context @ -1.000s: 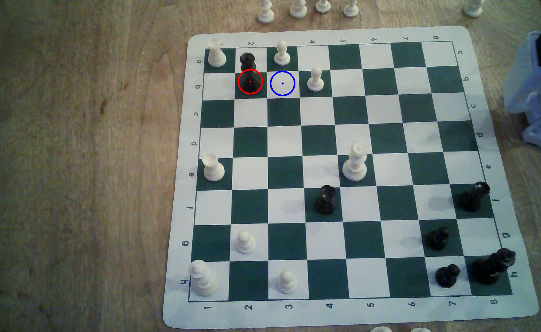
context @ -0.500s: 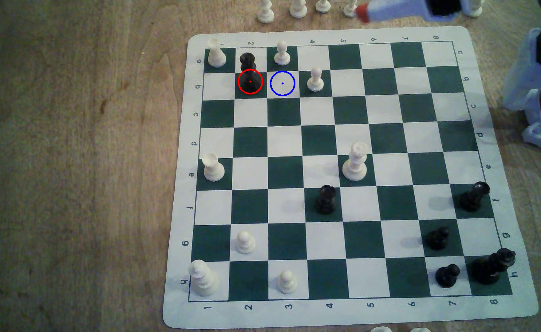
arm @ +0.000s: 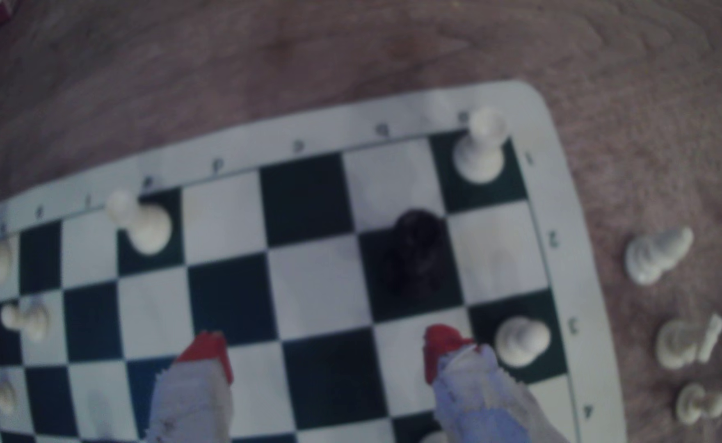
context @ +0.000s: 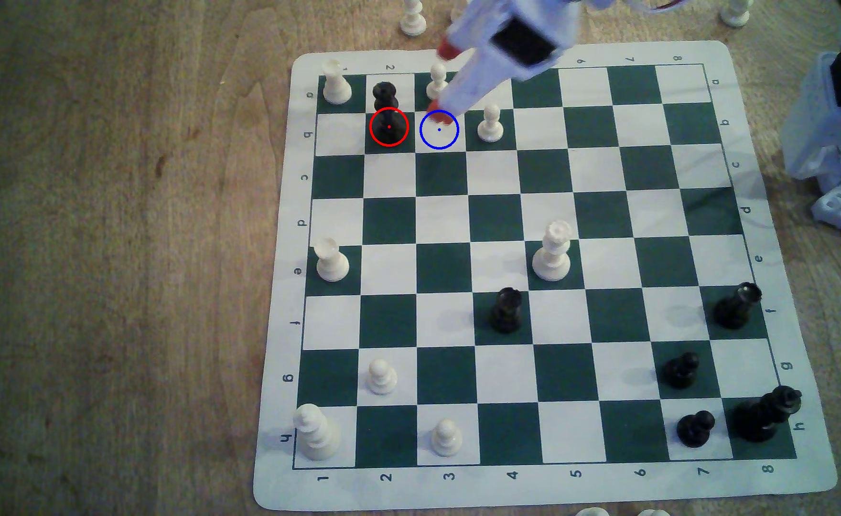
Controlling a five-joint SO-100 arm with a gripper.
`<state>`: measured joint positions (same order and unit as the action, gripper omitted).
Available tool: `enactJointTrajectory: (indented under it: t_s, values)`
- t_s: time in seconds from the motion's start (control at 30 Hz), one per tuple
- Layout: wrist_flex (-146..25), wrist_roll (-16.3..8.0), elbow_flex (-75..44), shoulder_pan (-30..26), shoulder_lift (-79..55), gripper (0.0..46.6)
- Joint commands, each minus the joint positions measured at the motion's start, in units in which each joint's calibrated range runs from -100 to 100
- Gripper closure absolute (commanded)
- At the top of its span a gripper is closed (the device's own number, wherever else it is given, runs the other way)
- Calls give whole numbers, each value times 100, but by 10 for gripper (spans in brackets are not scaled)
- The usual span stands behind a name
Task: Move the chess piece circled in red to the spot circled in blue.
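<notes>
reaching over the top of the board

the gripper (context: 442, 84) comes in from the upper right of the exterior view, white with red tips. its two fingers are spread wide apart and hold nothing. one red fingertip (context: 439, 117) sits over the top edge of the spot (context: 446, 139), the cream square with the blue ring. the other red tip is higher up, near the top edge of the chess board (context: 279, 297).

the chess piece (context: 388, 111) is black and stands upright on the dark green square with the red ring, in the upper left part of the board. it is just beside the spot, on the exterior view's left of it. the fingers do not touch it.

a white pawn (context: 490, 124) stands on the square on the other side of the spot. another white pawn (context: 437, 79) stands right behind the spot, partly hidden by the gripper.

in the wrist view the chess piece (arm: 414, 255) is a dark blur, out in front of the two red fingertips (arm: 442, 345).
</notes>
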<state>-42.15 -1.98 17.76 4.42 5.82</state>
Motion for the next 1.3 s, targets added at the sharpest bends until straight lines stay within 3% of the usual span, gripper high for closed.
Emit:
enactJointTrajectory:
  t_s: [0.0,0.27,0.33,0.67,0.8,1.27]
  values:
    - [-298,176,-1159,7,-506,219]
    - [-363,259,-2302,258,-1431,164]
    - [-470,278,-2964,328,-1966,175]
    - [-527,181,-3752,289,-2764,189]
    - [-535,127,-3761,187,-2806,256]
    - [-625,54,-3734,117,-3036,254]
